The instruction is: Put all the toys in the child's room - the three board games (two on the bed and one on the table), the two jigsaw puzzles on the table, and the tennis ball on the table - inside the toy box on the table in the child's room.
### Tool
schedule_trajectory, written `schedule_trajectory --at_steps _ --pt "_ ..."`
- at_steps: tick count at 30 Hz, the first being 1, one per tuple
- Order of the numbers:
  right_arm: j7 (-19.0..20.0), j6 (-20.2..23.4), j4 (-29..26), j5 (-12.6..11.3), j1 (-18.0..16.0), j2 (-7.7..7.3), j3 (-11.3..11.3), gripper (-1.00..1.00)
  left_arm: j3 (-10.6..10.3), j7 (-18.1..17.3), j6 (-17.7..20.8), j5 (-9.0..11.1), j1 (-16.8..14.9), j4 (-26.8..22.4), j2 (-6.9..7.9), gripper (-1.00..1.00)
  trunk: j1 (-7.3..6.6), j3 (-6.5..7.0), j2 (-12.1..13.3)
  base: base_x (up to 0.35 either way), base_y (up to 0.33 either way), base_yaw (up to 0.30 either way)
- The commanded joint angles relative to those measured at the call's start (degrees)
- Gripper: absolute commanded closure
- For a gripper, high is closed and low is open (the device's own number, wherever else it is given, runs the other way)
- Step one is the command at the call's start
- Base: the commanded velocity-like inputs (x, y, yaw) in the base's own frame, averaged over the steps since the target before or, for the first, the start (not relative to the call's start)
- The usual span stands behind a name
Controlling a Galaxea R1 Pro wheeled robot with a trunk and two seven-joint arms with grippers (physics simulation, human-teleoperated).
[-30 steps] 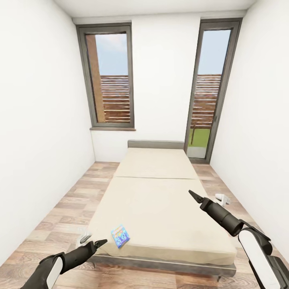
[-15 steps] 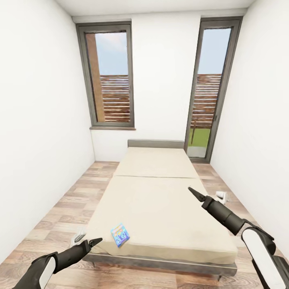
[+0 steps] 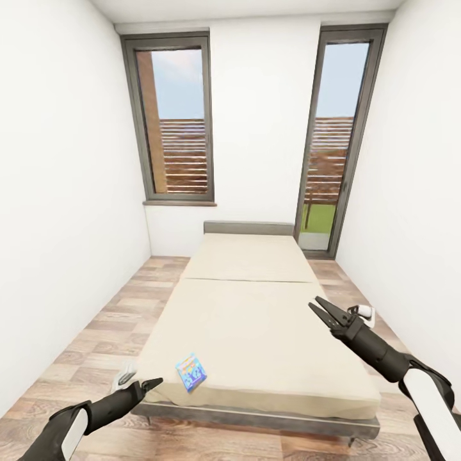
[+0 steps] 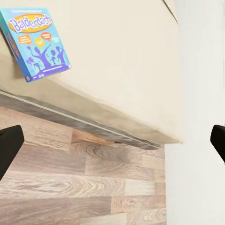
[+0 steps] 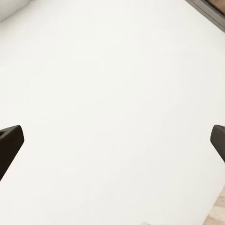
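Observation:
A small blue square board game (image 3: 191, 372) lies flat on the near left corner of the beige bed (image 3: 256, 320). In the left wrist view its blue printed lid (image 4: 37, 42) rests close to the edge of the bed (image 4: 122, 70). My left gripper (image 3: 152, 384) hovers low beside that corner, just left of the game and apart from it, open and empty. Over the bed's right edge my right gripper (image 3: 324, 312) is held up, open and empty, with its fingers spread. The toy box, table, jigsaw puzzles and tennis ball are out of view.
Wood-plank floor (image 3: 109, 320) runs along both sides of the bed, between white walls. A small white part of each of my grippers shows beside the bed. Two tall dark-framed windows (image 3: 179, 121) stand behind the headboard.
My right gripper moved right and a little down, and its fingers now show spread apart. My left arm sank slightly and drew left. The board game stayed put.

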Motion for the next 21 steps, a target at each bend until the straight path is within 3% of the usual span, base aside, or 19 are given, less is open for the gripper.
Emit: schedule_trajectory --at_steps 1,10,21 --pt "0.18 0.4 0.07 -0.3 -0.01 -0.01 -0.31 -1.0 0.15 -0.22 0.5 0.6 -0.22 -0.04 -0.16 -1.0 0.23 -0.26 -0.46 0.0 0.0 0.0" --pt "0.57 0.73 0.62 -0.37 0.05 -0.07 -1.53 -1.0 0.12 -0.49 0.4 3.82 -1.26 0.28 -0.28 -1.0 2.21 -1.87 -4.07 0.0 0.0 0.0" --pt "0.39 0.49 0.79 -0.43 0.05 0.65 -2.51 -1.0 0.25 -0.61 0.4 4.49 -1.35 0.39 -0.16 -1.0 4.62 -3.85 -8.48 0.0 0.0 0.0"
